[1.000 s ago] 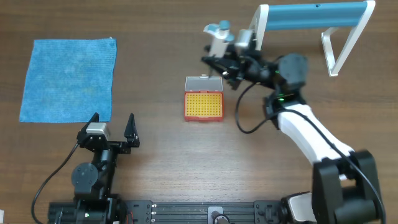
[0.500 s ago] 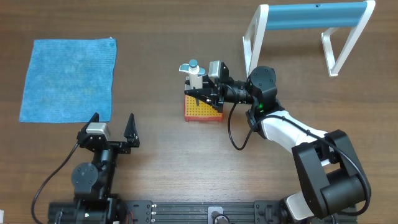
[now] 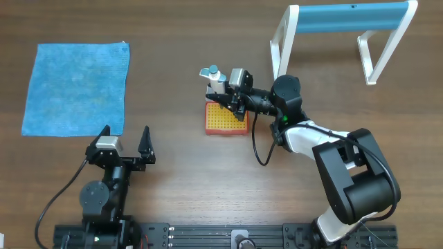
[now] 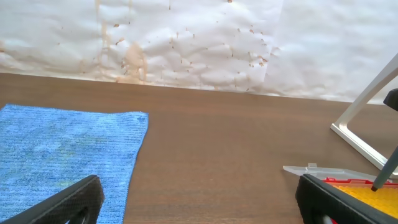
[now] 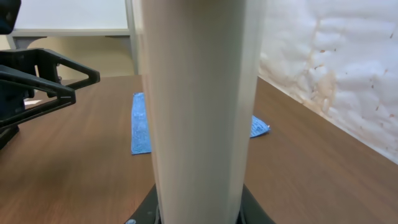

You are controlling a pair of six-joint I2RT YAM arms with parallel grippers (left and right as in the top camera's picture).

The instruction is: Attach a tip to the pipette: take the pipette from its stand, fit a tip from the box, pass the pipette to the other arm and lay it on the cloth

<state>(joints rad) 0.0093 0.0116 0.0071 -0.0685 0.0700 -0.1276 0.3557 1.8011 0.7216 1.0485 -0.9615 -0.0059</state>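
Gripping pipette (image 3: 216,80), right end effector (image 3: 227,97) above lid-open tip box (image 3: 208,128) holding yellow rack (image 3: 225,120); left end effector (image 3: 126,133) spread

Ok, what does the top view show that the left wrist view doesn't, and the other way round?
Top view adds: the blue top bar of the stand and the white-and-blue head of the pipette, held above the tip box. Left wrist view adds: the crinkled pale wall at the back. Shared: the blue cloth, the orange tip box with its clear lid open, and a white leg of the stand.
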